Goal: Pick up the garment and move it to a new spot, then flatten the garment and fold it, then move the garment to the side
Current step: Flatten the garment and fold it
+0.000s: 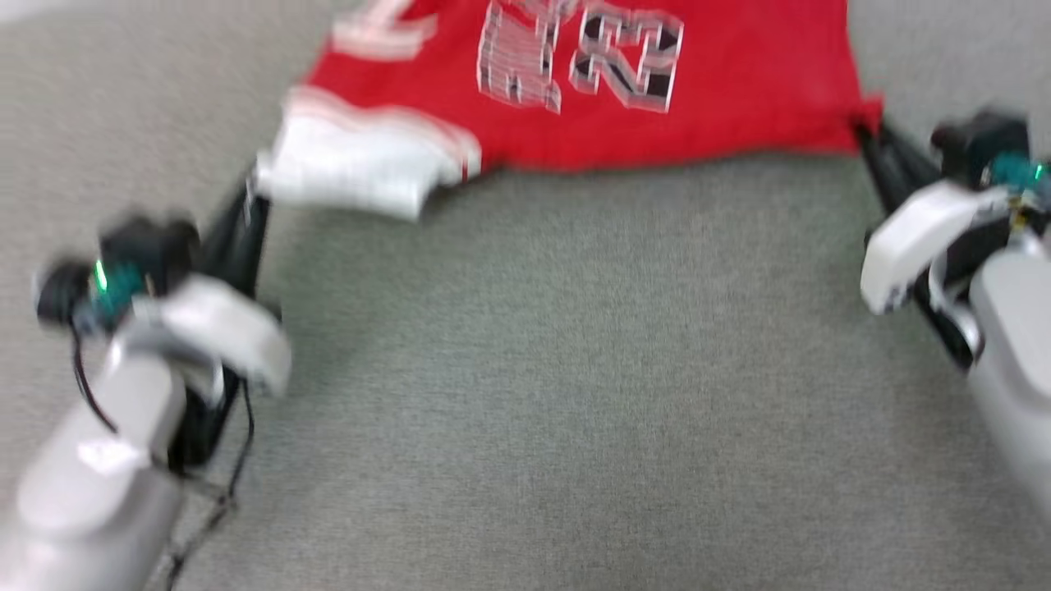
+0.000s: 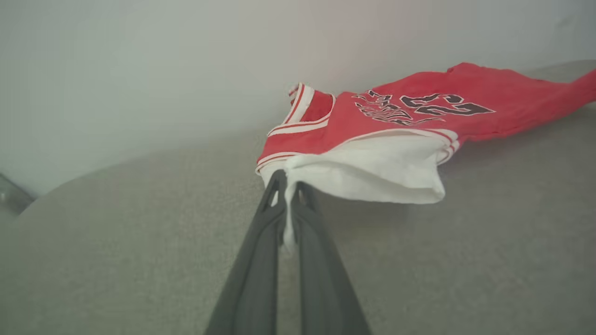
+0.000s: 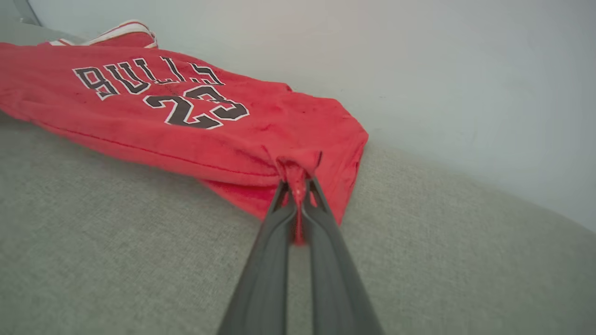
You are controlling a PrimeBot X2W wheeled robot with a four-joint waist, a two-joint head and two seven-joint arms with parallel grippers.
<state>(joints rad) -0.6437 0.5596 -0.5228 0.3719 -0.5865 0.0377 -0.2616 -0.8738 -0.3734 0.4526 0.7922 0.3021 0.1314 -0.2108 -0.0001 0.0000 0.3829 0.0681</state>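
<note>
**A:** Where is the garment [image 1: 624, 98], and how is it held?

**B:** It is held above the far side of the grey cloth surface [image 1: 525, 369], close to the pale wall [image 2: 139, 70], with its front upward. The left gripper [image 2: 288, 186] has its jaws closed on the edge of the white sleeve [image 2: 372, 172]. The right gripper [image 3: 298, 186] has its jaws closed on the red hem corner [image 3: 298, 165]. Each one pinches only a small tuck of fabric.

**A:** Why are the two grips so far apart?

**B:** I think it is to keep the soft fabric stretched between them, so that the near edge makes a straight line and the body does not wrinkle. This suits moving it or flattening it; I cannot say which.

**A:** Is it lifted?

**B:** At the sleeve the fabric hangs a little above the surface, with shadow under it. The middle seems to be held up between the grippers too, but the head view is blurred, so I am not sure.

**A:** Which way does it point?

**B:** Its long axis goes across the robot, from its left to its right. The striped collar [image 2: 302, 107] is toward the robot's left and the hem toward its right. So the "BULLS 23" print [image 3: 158, 93] lies sideways for the head camera.
</note>
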